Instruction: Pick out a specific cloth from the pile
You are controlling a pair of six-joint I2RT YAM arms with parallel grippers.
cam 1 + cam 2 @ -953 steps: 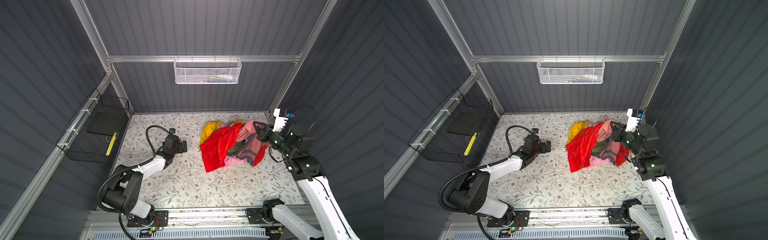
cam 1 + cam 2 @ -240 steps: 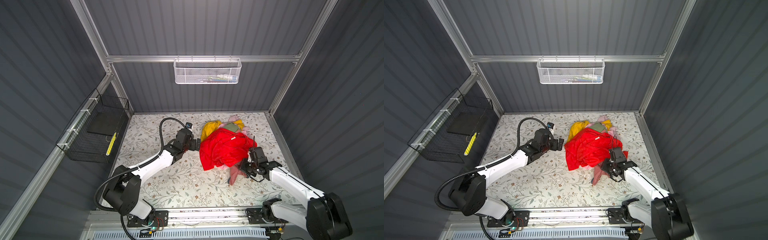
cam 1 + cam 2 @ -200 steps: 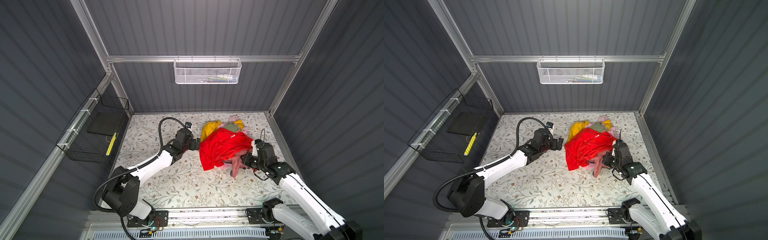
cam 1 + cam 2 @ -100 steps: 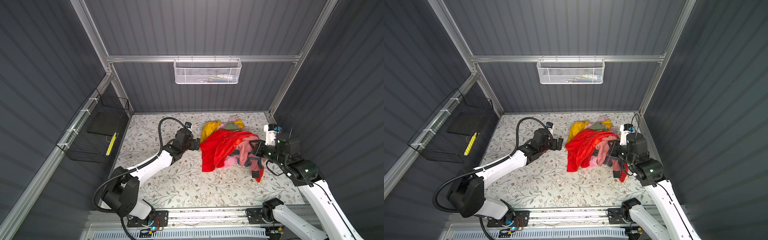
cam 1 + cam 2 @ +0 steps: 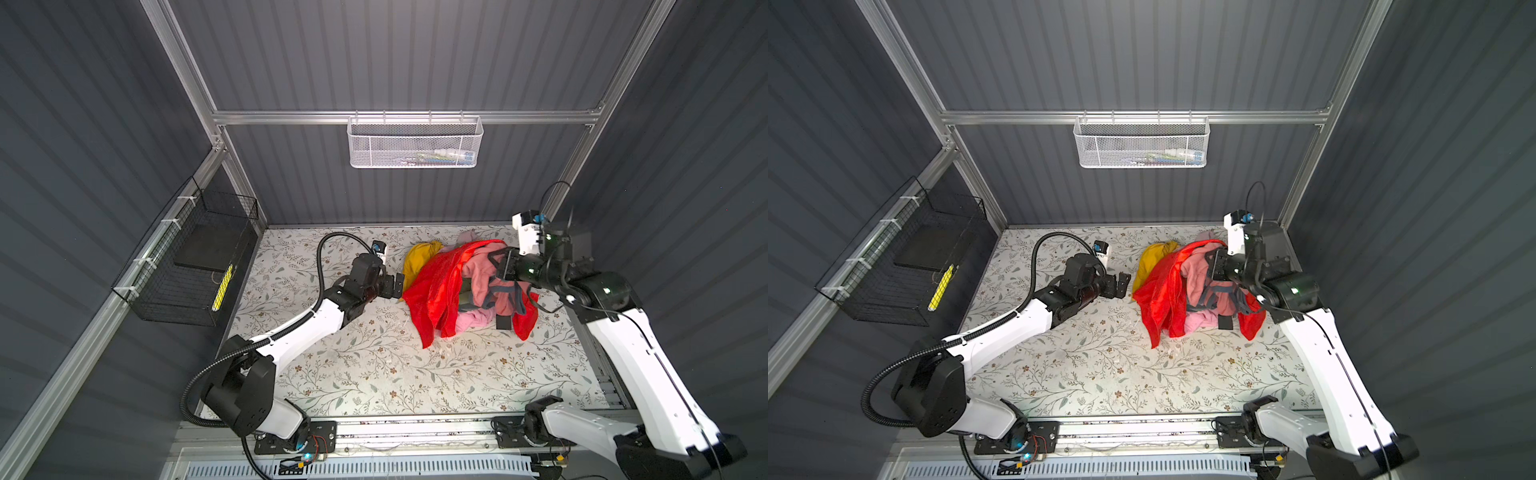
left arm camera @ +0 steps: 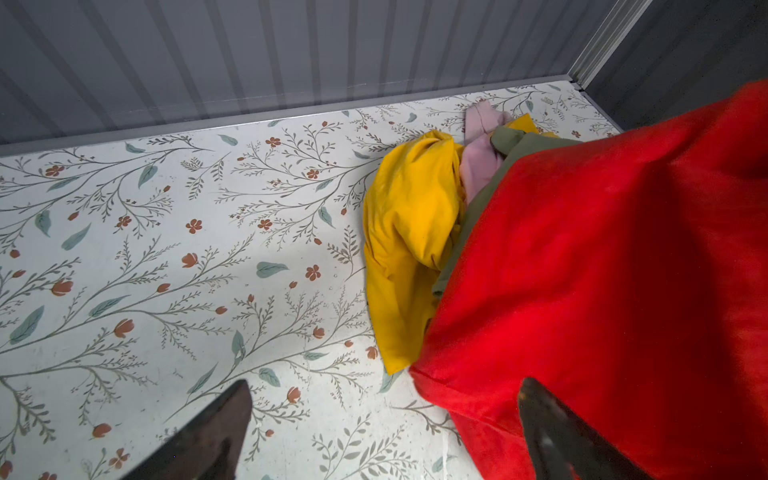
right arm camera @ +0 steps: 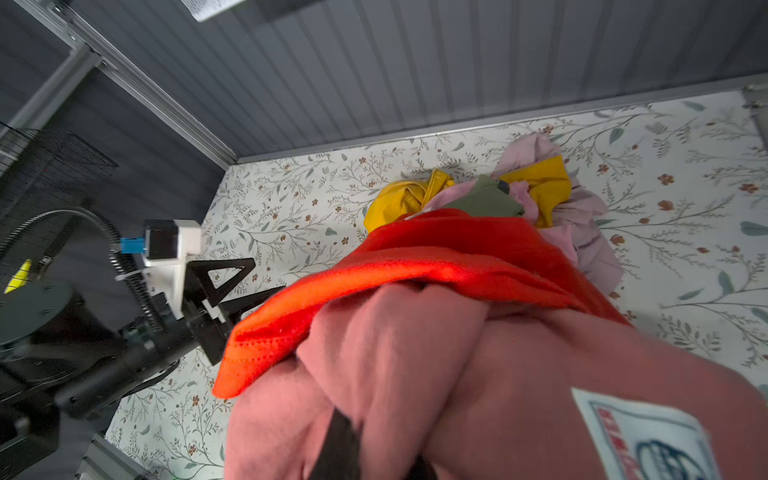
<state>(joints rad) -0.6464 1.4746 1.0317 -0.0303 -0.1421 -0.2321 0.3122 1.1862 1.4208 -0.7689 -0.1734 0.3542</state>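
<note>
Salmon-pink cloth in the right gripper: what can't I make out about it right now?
Right wrist view: fingers of the right gripper are buried in folds of the cloth; only a dark sliver shows.
Same view: the logo patch is cut by the frame edge, its print blurred.
Both top views: the red garment drapes over the cloth, hiding whether it is free of the pile.

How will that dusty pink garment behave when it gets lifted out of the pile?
Probably floppy: the pink garment hangs in soft folds from the right tool. It may drag neighbours along, since the red garment drapes across it. Its fuzzy surface likely isn't slippery.
</note>
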